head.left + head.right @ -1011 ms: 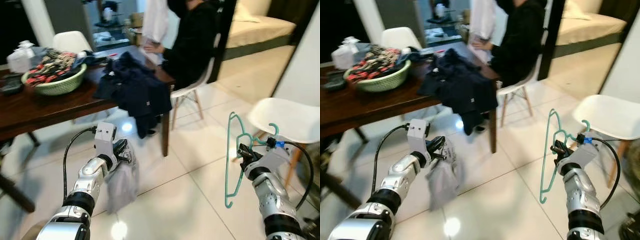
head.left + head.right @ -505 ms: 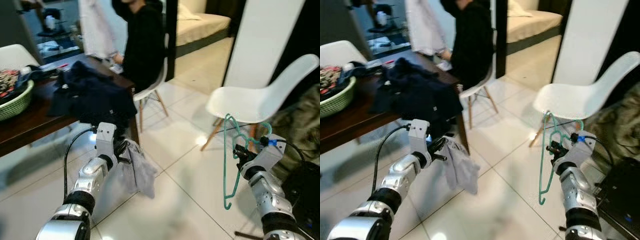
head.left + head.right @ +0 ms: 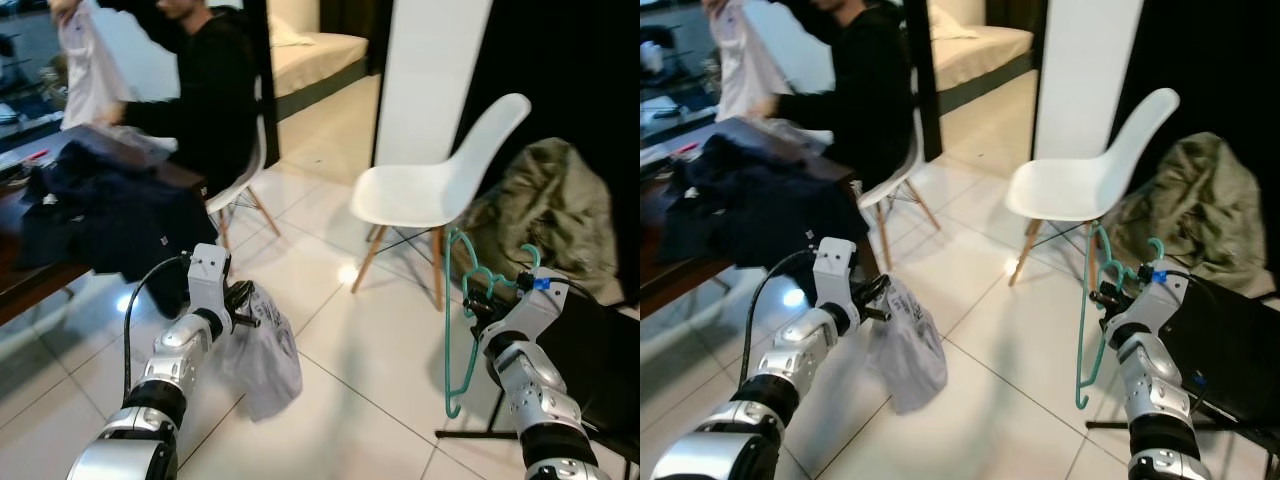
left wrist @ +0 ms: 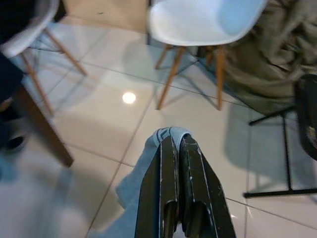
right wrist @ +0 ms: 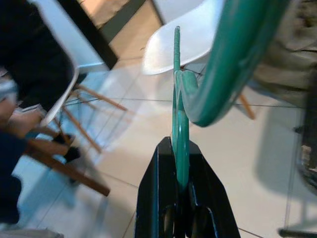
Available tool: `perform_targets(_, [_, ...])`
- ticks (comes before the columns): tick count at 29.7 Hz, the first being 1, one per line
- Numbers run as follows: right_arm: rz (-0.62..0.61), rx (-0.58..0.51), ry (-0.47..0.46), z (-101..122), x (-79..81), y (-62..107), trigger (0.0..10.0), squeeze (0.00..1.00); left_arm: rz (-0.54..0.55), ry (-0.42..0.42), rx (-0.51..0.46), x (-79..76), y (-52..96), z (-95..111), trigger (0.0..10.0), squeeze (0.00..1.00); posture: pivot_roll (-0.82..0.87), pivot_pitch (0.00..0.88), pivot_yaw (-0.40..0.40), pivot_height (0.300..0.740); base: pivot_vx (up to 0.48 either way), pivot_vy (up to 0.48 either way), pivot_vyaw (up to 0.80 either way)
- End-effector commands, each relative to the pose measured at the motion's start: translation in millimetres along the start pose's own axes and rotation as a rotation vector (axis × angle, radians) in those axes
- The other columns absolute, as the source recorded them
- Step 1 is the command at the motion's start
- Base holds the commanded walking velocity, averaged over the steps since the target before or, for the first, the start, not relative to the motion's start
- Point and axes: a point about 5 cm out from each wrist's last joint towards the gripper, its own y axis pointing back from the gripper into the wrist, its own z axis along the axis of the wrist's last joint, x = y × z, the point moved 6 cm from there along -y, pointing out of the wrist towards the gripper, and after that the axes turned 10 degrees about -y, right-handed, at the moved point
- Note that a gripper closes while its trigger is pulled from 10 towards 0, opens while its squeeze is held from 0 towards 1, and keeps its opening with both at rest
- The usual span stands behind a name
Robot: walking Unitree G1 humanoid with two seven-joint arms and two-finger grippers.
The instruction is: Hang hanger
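Observation:
A green hanger point(image 3: 458, 330) is held on its side by my right gripper point(image 3: 477, 302), which is shut on its upper part; in the right wrist view the hanger point(image 5: 179, 124) runs between the black fingers point(image 5: 153, 198). My left gripper point(image 3: 243, 306) is shut on a light grey garment point(image 3: 265, 355) that droops toward the floor. In the left wrist view the grey cloth point(image 4: 166, 136) is folded over the closed fingertips point(image 4: 168, 163).
A white chair point(image 3: 435, 180) stands ahead on the tiled floor, an olive garment heap point(image 3: 545, 205) to its right beside a black rack point(image 3: 600, 350). At left a person in black point(image 3: 205, 90) sits on a white chair at a table point(image 3: 25, 275) with dark clothes point(image 3: 110, 210).
The camera has swung right: table and basket slid out to the left, the white chair and olive heap came in. Both grippers keep their holds.

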Motion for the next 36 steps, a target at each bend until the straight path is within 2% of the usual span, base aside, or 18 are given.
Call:
perform_targets(1, [-0.009, 0.004, 0.001, -1.7, -1.4, 0.7, 10.0, 0.0, 0.001, 0.007, 0.011, 2.7, 1.9, -3.3, 10.0, 0.0, -0.01, 0.023, 0.047, 0.74, 0.0, 0.0, -0.76])
perform_targets(22, [-0.009, 0.021, 0.008, -6.4, -1.0, 0.1, 10.0, 0.0, -0.008, 0.014, 0.01, 0.9, 2.2, -4.6, 10.0, 0.0, 0.0, 0.0, 0.042, 0.74, 0.0, 0.0, 0.0])
perform_targets(31, [0.0, 0.019, 0.02, -4.5, 0.6, -1.8, 10.0, 0.0, -0.033, 0.018, -0.003, -3.1, -0.1, -0.4, 10.0, 0.0, -0.02, 0.0, 0.044, 0.74, 0.0, 0.0, -0.78])
perform_targets(33, [0.002, 0.012, 0.015, -3.0, 0.2, -1.2, 10.0, 0.0, -0.076, 0.018, -0.023, -8.3, 0.0, 3.0, 10.0, 0.0, -0.03, 0.0, 0.047, 0.74, 0.0, 0.0, -0.78])
perform_targets(36, [0.035, -0.025, -0.027, 6.5, 2.7, -0.4, 10.0, 0.0, -0.319, -0.117, -0.117, -32.2, 4.5, 25.4, 10.0, 0.0, -0.04, 0.0, 0.052, 0.74, 0.0, 0.0, -0.78])
